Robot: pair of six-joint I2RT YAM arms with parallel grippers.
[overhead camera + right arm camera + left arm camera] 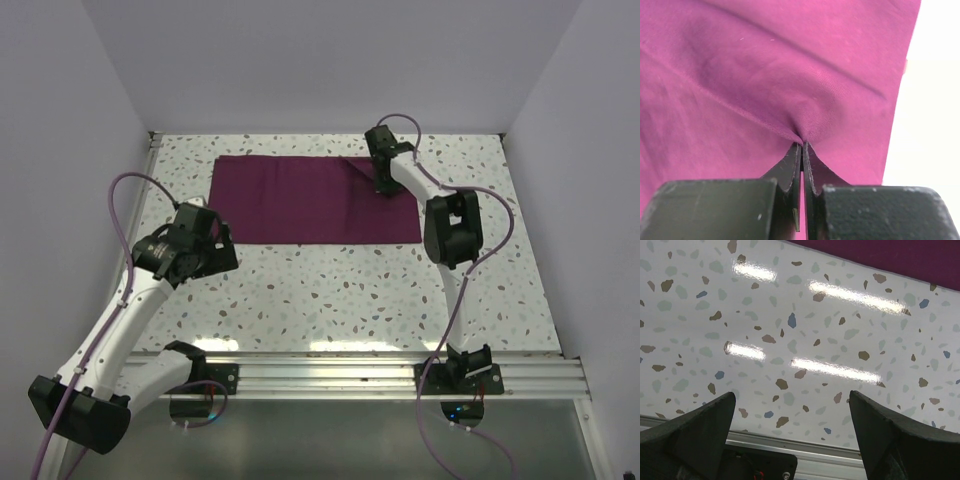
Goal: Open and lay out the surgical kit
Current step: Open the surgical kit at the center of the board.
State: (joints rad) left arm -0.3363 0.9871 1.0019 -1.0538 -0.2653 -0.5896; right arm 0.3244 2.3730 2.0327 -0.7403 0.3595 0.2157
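Left claw (791, 396) hangs released over bare table (700, 340), just off the near-left corner of the purple cloth wrap (300, 200). The wrap lies long-axis left to right across the far side. Your right claw (802, 145) is clenched on a pinch of cloth near its right end, so pull from there.

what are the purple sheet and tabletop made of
The purple sheet looks like matte woven cloth: fine weave shows, and it puckers where the right gripper pinches it. The tabletop looks hard and glossy, perhaps laminate or terrazzo: it mirrors the light strips.
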